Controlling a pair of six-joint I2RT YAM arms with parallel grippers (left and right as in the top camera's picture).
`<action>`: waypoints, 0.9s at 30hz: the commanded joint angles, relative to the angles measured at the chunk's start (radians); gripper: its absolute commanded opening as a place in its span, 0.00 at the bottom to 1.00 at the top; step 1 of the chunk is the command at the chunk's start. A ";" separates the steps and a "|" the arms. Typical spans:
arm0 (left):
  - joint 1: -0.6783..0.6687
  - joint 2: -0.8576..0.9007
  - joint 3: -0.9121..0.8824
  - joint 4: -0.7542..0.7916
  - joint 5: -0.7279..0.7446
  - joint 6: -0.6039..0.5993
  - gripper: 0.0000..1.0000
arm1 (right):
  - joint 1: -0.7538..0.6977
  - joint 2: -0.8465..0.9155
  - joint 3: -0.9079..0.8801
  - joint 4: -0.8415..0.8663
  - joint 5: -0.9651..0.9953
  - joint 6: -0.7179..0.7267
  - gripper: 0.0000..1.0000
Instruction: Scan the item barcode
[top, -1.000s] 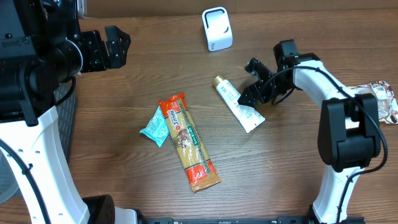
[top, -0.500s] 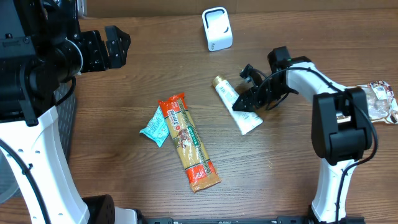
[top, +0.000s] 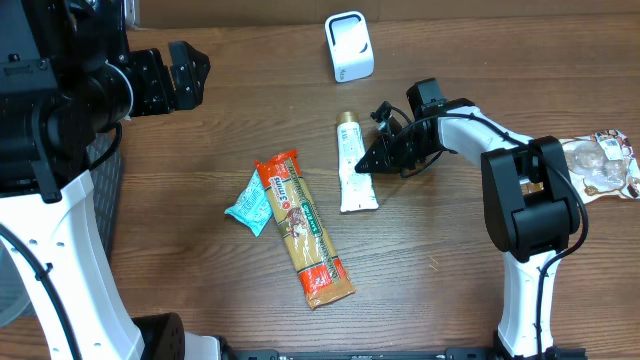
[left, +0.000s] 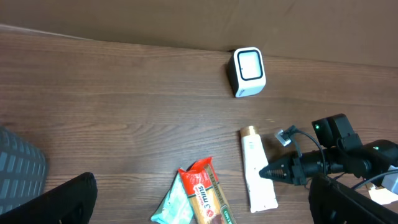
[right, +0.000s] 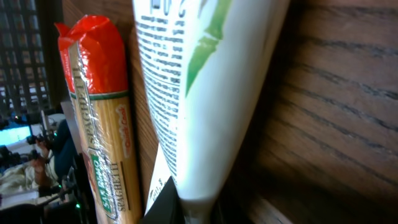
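right wrist: tube (right: 205, 93) cut by top edge, spaghetti pack (right: 102, 143) by bottom | right gripper (top: 365, 166): hold on tube unclear | bag (top: 600, 165) at table (top: 230, 120) right edge: cropped, contents blurred

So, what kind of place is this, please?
Probably a lab mock-up of a shop checkout. A white barcode scanner stands on a wooden table, groceries such as a spaghetti pack and a white tube lie near it, and a robot arm handles them.
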 joint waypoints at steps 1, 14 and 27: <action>0.010 0.006 0.015 0.001 -0.005 0.004 0.99 | 0.004 0.058 -0.024 0.013 0.153 0.087 0.04; 0.010 0.006 0.015 0.001 -0.005 0.003 1.00 | -0.010 -0.204 -0.021 -0.052 0.056 -0.009 0.04; 0.010 0.006 0.015 0.001 -0.005 0.004 1.00 | -0.011 -0.622 -0.021 -0.212 -0.147 -0.348 0.04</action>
